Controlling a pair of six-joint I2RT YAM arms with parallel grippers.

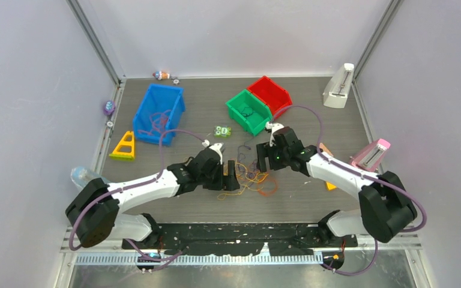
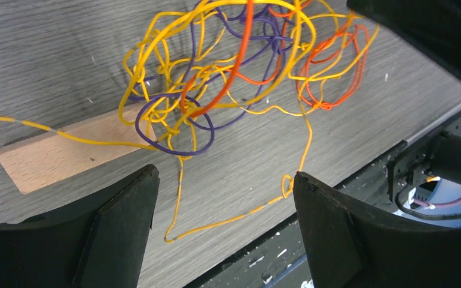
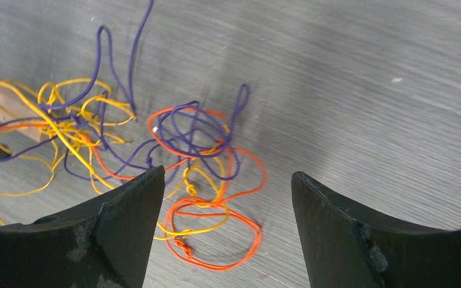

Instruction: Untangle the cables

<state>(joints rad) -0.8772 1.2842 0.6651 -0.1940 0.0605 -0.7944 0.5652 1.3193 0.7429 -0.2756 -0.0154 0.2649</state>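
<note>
L gripper [image 2: 225, 174], R gripper [image 3: 227, 174] wide open, empty, over tangled cables [image 1: 253, 179].

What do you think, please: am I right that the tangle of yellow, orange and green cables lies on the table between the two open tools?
Not quite: none is green. The left wrist view shows the cables are yellow, orange and purple; they do lie on the table between the open left tool and right tool.

The top camera looks down from high behind me over the whole tabletop [image 1: 312, 201]. My wrist cameras face the cables [image 1: 253, 179] close up, from their left and right; all three views share them.
</note>
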